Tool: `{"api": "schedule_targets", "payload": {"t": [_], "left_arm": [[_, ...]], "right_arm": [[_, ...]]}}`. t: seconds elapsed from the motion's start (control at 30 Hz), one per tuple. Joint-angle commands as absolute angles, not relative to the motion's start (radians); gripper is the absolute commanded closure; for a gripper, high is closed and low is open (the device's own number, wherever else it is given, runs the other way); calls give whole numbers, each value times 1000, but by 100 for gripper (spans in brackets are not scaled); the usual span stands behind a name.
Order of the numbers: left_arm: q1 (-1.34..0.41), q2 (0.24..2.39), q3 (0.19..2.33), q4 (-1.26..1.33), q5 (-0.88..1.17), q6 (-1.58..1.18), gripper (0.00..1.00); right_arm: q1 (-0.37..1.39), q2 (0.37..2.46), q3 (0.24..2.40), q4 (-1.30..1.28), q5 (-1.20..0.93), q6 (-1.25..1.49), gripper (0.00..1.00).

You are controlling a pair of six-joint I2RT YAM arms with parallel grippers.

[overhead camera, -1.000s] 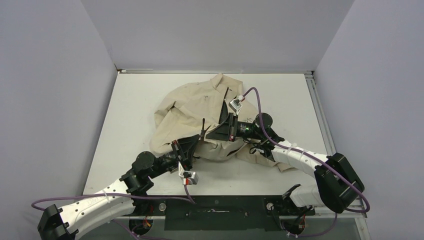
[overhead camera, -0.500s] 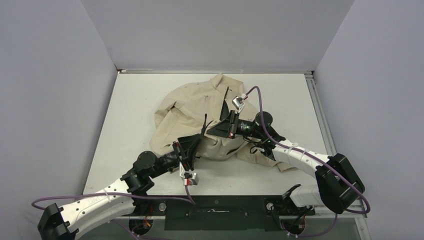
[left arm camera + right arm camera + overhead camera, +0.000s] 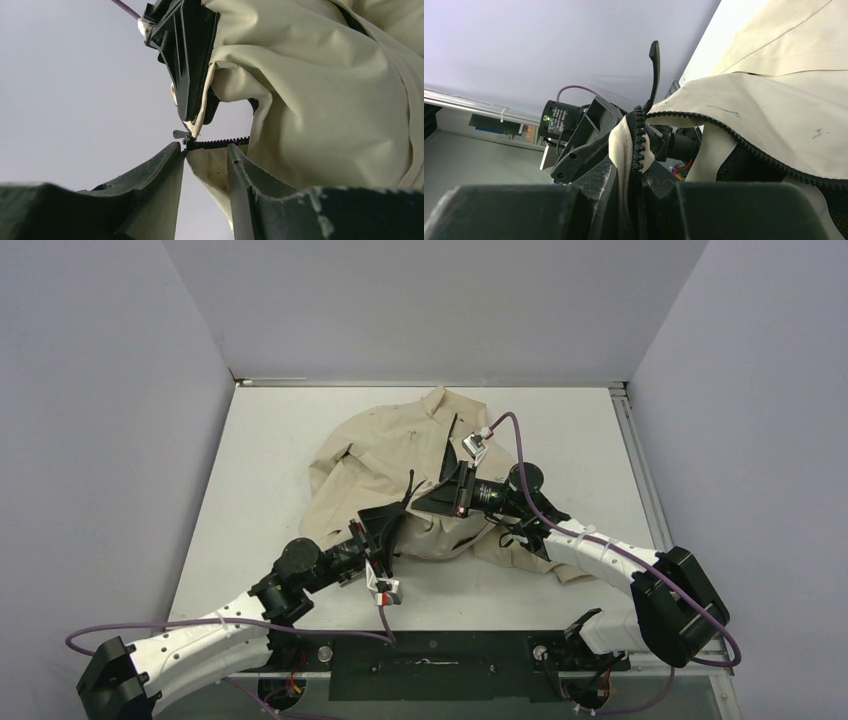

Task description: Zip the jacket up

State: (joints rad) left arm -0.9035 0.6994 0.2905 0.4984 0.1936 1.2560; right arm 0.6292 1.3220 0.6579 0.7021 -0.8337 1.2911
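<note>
1. Your left gripper has its fingers narrowly parted around the jacket at its zipper teeth; whether it pinches them, I cannot tell.
2. Your right gripper, just beyond it, is clamped on a toothed edge.
3. The teeth look unjoined, so nearly all the zipping remains.

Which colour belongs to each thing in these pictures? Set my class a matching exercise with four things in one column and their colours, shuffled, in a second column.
Things
1. jacket
2. cable
3. table
4. zipper teeth

Colours
a. purple
b. white
c. black
d. beige

Pairs: 1-d, 2-a, 3-b, 4-c
</note>
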Motion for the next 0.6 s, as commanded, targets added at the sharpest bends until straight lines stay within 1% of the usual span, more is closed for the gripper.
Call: {"api": "schedule_targets", "payload": {"t": [0.0,0.13,0.23,0.3,0.37,0.43,0.47,0.57], "left_arm": [[-894,708,324,594,161,1274,64],[-890,708,324,604,152,1276,63],[-888,705,324,606,156,1275,54],[-889,702,327,602,163,1272,53],[-889,698,331,587,170,1266,54],[-889,697,331,584,183,1261,60],[-888,694,330,579,191,1255,64],[-888,687,331,559,231,1245,88]], "right_arm": [[643,1309,709,750,-847,1276,95],[643,1302,708,733,-852,1266,95],[645,1305,712,722,-856,1258,95],[644,1310,716,722,-859,1256,95],[647,1315,721,721,-860,1255,95],[650,1318,722,721,-859,1252,95],[652,1320,723,721,-859,1252,95],[652,1321,720,718,-860,1244,95]]}}
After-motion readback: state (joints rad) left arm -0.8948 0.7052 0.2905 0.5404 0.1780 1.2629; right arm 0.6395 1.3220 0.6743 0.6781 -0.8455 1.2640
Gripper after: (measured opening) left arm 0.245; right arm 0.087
